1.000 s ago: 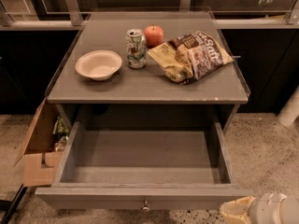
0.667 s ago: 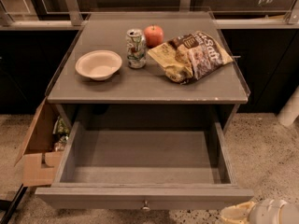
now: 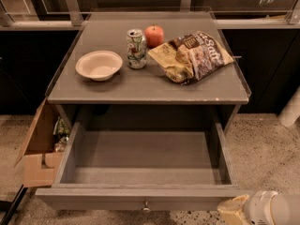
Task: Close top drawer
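The top drawer [image 3: 140, 197] of the grey cabinet is pulled far out toward me and is empty inside. Its front panel runs along the bottom of the view, with the small round metal knob [image 3: 146, 206] at its centre. My gripper [image 3: 236, 212] shows at the bottom right corner as a cream-coloured finger tip and a white wrist, just beside the right end of the drawer front. The lower drawers are hidden under the open one.
On the cabinet top [image 3: 150, 86] stand a white bowl [image 3: 98, 64], a soda can [image 3: 136, 48], a red apple [image 3: 154, 35] and a chip bag [image 3: 192, 55]. An open cardboard box [image 3: 40, 149] sits on the floor at the cabinet's left. A white post [image 3: 291, 109] stands at right.
My gripper has sunk slightly lower in the bottom right corner. The drawer and the things on top have not moved.
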Robot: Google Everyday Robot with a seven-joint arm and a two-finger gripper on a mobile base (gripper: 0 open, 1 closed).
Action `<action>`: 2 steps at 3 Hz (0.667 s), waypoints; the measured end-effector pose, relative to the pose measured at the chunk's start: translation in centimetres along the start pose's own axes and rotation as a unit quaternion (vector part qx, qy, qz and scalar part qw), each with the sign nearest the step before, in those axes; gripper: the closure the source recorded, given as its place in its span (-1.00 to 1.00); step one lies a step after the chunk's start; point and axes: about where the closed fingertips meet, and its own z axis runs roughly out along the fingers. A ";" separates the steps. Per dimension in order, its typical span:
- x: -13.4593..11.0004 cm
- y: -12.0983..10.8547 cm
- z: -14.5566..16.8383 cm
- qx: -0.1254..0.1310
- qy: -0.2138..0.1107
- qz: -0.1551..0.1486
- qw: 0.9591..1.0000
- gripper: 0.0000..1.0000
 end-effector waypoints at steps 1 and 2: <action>-0.7 -1.1 1.1 0.000 0.000 -0.004 1.000 1.00; -2.1 -2.0 2.6 -0.007 0.005 -0.014 1.000 1.00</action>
